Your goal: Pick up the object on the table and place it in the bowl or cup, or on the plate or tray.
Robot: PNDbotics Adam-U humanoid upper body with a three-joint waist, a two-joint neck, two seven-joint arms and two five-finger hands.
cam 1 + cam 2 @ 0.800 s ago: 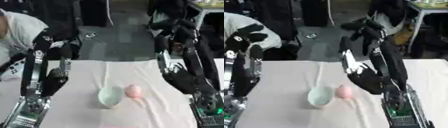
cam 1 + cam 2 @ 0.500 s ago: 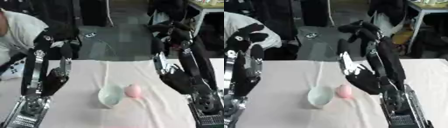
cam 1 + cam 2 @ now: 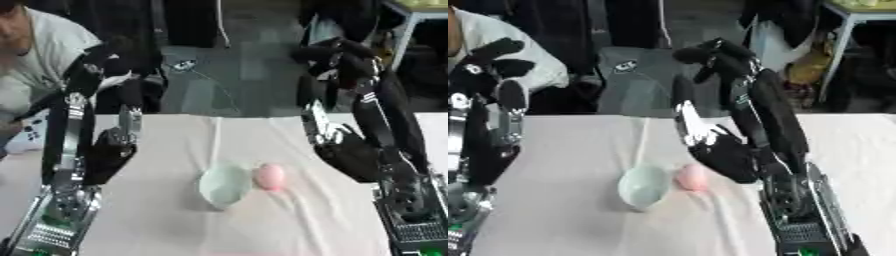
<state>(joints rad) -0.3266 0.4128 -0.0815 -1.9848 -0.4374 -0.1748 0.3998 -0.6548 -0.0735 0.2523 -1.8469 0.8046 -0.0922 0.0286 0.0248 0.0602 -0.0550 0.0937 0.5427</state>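
Right hand (image 3: 337, 145) raised, fingers bent, holding nothing, poised near pink egg (image 3: 269, 176) | egg touches pale bowl (image 3: 224, 185) | left hand (image 3: 109, 150) idle, fingers relaxed, empty

A dark grey floor (image 3: 227, 75) lies beyond the table, with a white-legged side table (image 3: 846, 30) at the far right.

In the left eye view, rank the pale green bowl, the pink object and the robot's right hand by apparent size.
1. right hand, though it is raised nearer the camera
2. pale green bowl
3. pink object
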